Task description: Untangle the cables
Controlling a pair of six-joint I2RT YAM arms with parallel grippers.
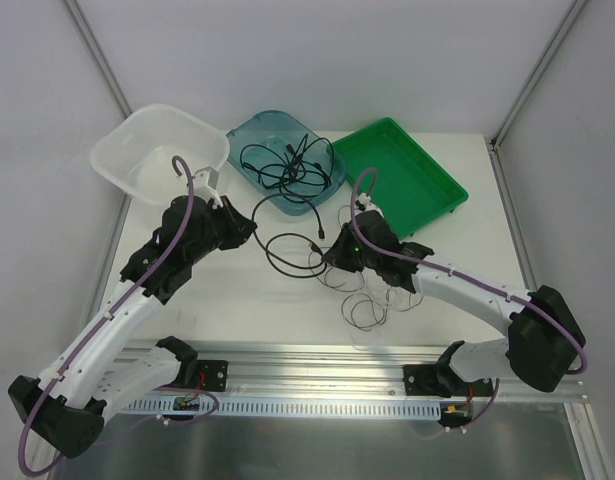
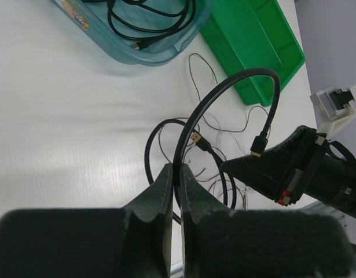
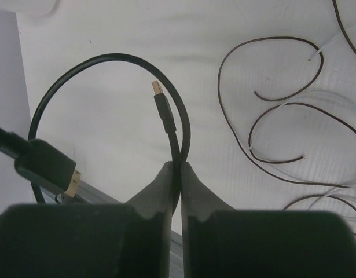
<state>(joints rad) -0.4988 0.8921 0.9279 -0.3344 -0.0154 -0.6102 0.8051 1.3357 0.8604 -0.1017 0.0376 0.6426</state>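
My left gripper (image 1: 253, 228) (image 2: 178, 171) is shut on a thick black cable (image 2: 224, 84) that arches above the table to a gold-tipped plug (image 2: 259, 146). My right gripper (image 1: 330, 258) (image 3: 176, 167) is shut on the same black cable (image 3: 102, 59) where its loop crosses itself; its other gold plug (image 3: 160, 98) points away from the fingers. That loop (image 1: 270, 258) hangs above the table between the two grippers. Thin dark brown cords (image 1: 372, 300) (image 3: 270, 98) lie tangled under and right of the right gripper. More black cables (image 1: 287, 160) are coiled in the blue tray.
A blue tray (image 1: 249, 130) stands at the back centre, a green tray (image 1: 427, 190) to its right, a clear plastic tub (image 1: 137, 150) to its left. The right gripper body (image 2: 293, 168) shows close by in the left wrist view. The table's front rail (image 1: 317, 365) runs below.
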